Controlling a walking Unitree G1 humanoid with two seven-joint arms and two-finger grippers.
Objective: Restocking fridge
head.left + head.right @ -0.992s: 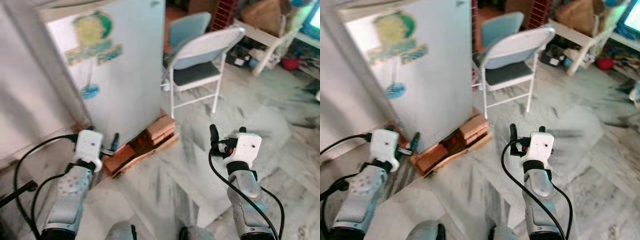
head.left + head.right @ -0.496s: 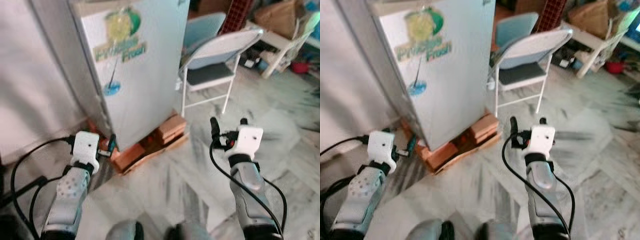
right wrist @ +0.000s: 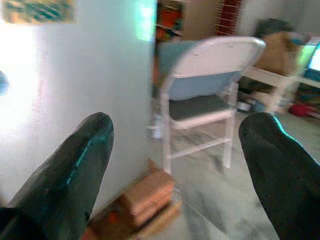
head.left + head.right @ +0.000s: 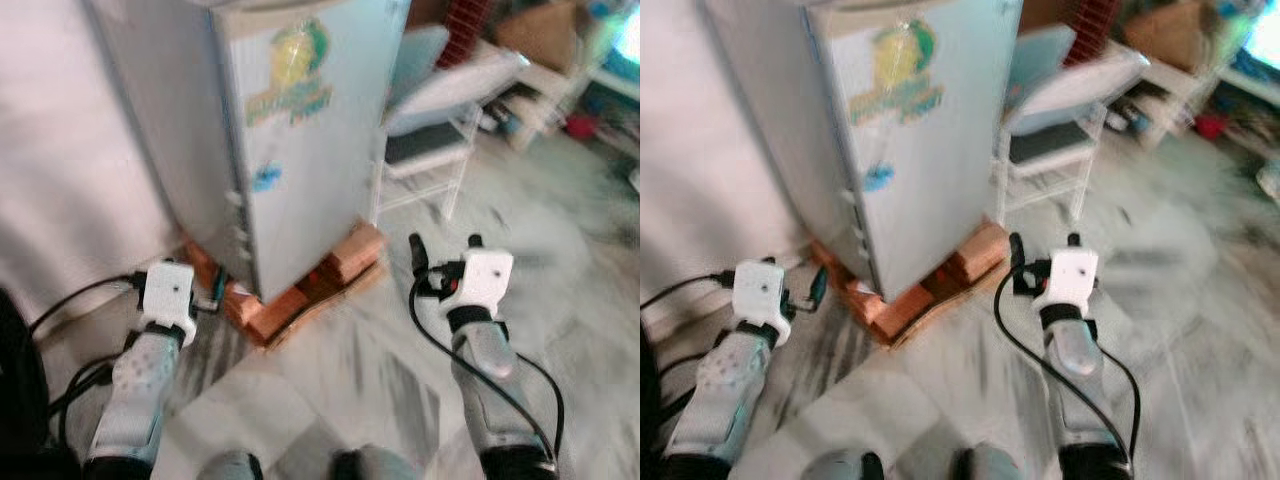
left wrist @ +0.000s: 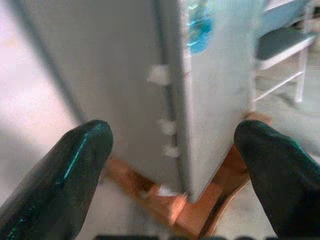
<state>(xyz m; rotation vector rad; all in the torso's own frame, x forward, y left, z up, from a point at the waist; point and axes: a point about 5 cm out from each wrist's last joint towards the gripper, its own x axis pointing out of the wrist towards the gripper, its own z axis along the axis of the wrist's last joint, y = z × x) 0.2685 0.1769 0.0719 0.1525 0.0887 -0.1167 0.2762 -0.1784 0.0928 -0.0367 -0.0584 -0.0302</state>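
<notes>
Left gripper (image 4: pixel 218 291) low at the fridge's (image 4: pixel 300 150) near corner, 2 fingers spread wide, nothing held. Left wrist view looks straight at the door-edge seam, which runs vertical, small white tabs down it. Fridge shut, upright on a wooden pallet (image 4: pixel 310 285), ahead and left of centre. Right gripper (image 4: pixel 442 255) further right over bare marble floor, jaws wide, empty. Folding chair (image 4: pixel 445 120) beyond. Judgement: left arm nearer the door edge.

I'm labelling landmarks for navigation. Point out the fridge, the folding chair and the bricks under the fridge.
fridge (image 4: pixel 320 160), left eye view, its stickered front face.
folding chair (image 3: pixel 200 107), right wrist view, its dark seat.
bricks (image 4: pixel 350 255), left eye view, the right-hand brick.
</notes>
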